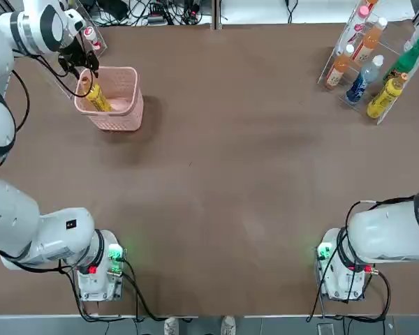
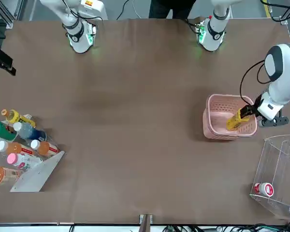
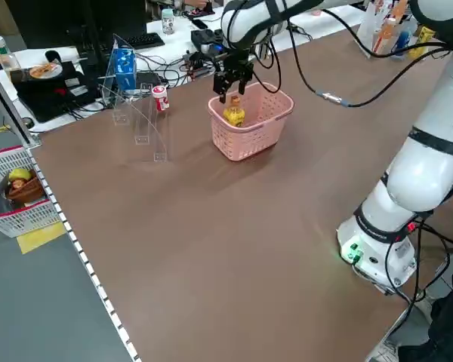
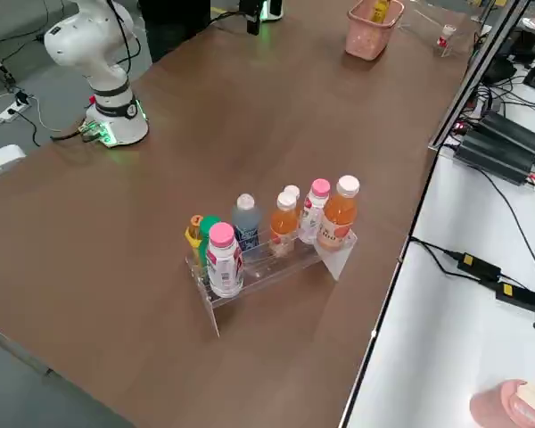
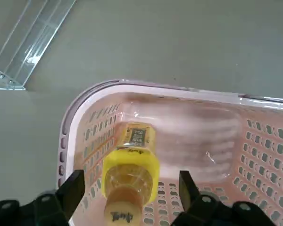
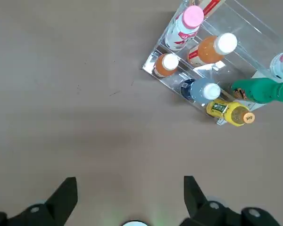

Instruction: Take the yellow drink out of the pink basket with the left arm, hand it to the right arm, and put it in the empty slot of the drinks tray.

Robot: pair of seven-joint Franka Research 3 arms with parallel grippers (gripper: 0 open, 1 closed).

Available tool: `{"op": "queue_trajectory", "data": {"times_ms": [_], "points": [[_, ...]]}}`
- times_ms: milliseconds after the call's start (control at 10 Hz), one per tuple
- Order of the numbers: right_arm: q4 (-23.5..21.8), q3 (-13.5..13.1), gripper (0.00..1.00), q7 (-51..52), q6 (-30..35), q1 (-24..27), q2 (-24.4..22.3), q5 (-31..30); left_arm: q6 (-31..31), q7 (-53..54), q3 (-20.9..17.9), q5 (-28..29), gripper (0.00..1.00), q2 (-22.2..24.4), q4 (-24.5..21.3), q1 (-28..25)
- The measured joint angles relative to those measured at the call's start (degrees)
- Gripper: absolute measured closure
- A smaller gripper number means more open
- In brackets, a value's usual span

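Looking down from overhead, the left gripper (image 1: 84, 70) hangs over the pink basket (image 1: 129, 112) at the table's far left, its fingers spread either side of the yellow drink (image 1: 96, 98) leaning inside. From the left wrist, the fingers (image 5: 73, 188) flank the bottle's cap without touching. From the right wrist, the right gripper (image 6: 130, 193) gapes empty above bare table, the drinks tray (image 6: 254, 42) beyond.
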State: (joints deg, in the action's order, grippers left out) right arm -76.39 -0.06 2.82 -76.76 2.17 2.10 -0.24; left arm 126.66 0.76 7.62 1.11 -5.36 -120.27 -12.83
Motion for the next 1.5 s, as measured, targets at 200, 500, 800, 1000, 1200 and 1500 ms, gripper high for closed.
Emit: {"op": "queue_trajectory", "data": {"times_ms": [200, 500, 800, 1000, 1200, 1500], "points": [[0.0, 0.0, 0.00, 0.0, 0.0, 0.0, 0.0, 0.0, 0.0, 0.0, 0.1, 0.0, 0.15, 0.6, -0.2, 0.1], [0.0, -0.1, 0.00, 0.0, 0.0, 0.0, 0.0, 0.0, 0.0, -0.1, 0.1, 0.0, 0.17, 0.9, -0.6, 0.1], [0.0, -0.3, 0.00, 0.0, 0.0, 0.1, 0.0, 0.0, 0.4, -0.4, 0.1, 0.0, 0.17, 0.9, -1.2, 0.1], [0.0, -0.2, 0.00, 0.0, 0.0, 0.1, 0.0, 0.0, 0.6, -1.1, 0.1, 0.0, 0.22, 1.0, -1.5, 0.2], [0.0, -0.3, 0.00, 0.0, -0.1, 0.1, 0.0, 0.0, 0.6, -1.6, 0.1, 0.0, 0.24, 1.6, -1.8, 0.3], [0.0, -0.3, 0.00, 0.0, -0.3, 0.1, 0.0, 0.0, 0.6, -2.1, 0.4, 0.0, 0.32, 2.4, -2.4, 0.3]]}}
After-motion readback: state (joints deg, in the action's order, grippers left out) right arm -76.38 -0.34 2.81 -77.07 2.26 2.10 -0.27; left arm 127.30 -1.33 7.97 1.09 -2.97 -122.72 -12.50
